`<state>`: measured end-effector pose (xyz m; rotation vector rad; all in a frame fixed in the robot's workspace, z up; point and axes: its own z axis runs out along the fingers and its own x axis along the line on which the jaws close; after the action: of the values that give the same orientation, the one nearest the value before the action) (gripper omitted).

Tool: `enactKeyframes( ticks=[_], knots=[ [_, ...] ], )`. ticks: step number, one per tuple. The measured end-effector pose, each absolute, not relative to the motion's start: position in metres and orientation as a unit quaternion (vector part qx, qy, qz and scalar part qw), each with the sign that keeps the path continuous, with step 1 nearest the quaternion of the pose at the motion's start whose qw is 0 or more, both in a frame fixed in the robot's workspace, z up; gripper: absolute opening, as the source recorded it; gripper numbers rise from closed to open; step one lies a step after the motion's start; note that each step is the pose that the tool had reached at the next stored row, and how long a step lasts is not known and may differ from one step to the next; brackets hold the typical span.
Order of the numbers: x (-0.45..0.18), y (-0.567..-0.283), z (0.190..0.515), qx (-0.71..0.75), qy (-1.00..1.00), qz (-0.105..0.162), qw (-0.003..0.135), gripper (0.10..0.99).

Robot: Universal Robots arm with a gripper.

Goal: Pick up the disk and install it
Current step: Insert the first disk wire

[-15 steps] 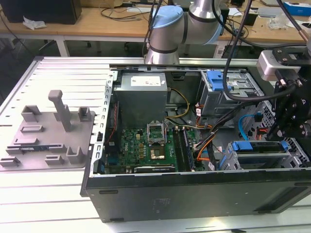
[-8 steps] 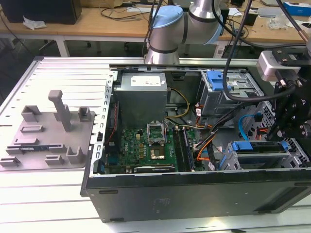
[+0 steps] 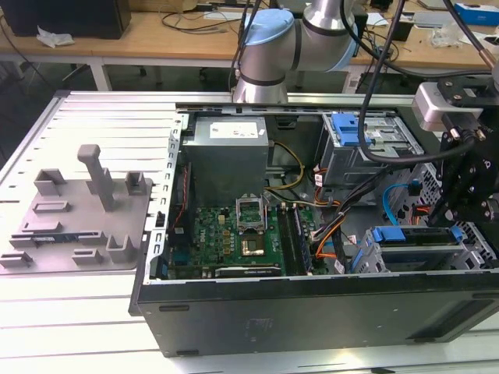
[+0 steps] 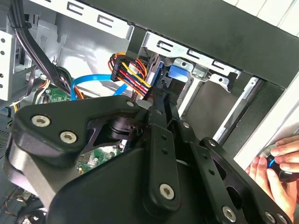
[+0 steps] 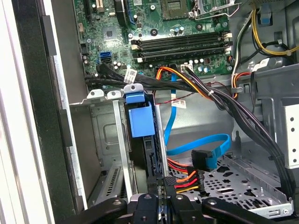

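Low at the exterior view's right, inside the open case (image 3: pixel 234 315), the disk (image 3: pixel 401 235) stands on edge in a slotted grey bay (image 3: pixel 468 253). Its blue rail faces up. Its long axis runs across the exterior view, left to right, along the case's near wall. One end points at the board (image 3: pixel 234 234) and the other at the gripper (image 3: pixel 460 204).

The gripper hangs over the bay end at the exterior view's right. In both wrist views its black fingers (image 4: pixel 159 140) are drawn together, with a thin slit between the tips. They point down the line of the disk's blue rail (image 5: pixel 139 119), which lies just beyond them. Whether the tips touch the disk cannot be told.

In the second wrist view the gripper (image 4: pixel 163 100) ends near the blue part of the disk (image 4: pixel 180 72). A hand (image 4: pixel 280 161) outside the case wall holds a small dark object.

In the first wrist view the gripper (image 5: pixel 161 184) sits beside a bunch of red, orange and yellow wires (image 5: pixel 184 177). A blue cable (image 5: pixel 205 147) loops over the perforated floor next to the bay.

Farther back in the exterior view, a cage (image 3: pixel 351 144) with a blue latch stands apart from the disk.
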<state>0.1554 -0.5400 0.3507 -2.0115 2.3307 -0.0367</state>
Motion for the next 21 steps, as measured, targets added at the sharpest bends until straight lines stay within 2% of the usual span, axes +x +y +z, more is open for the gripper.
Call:
enactKeyframes(
  ticks=[21],
  knots=[
    [0.1541, -0.5402, 0.3557, -0.662, 0.749, -0.014, 0.030, 0.169]
  ],
)
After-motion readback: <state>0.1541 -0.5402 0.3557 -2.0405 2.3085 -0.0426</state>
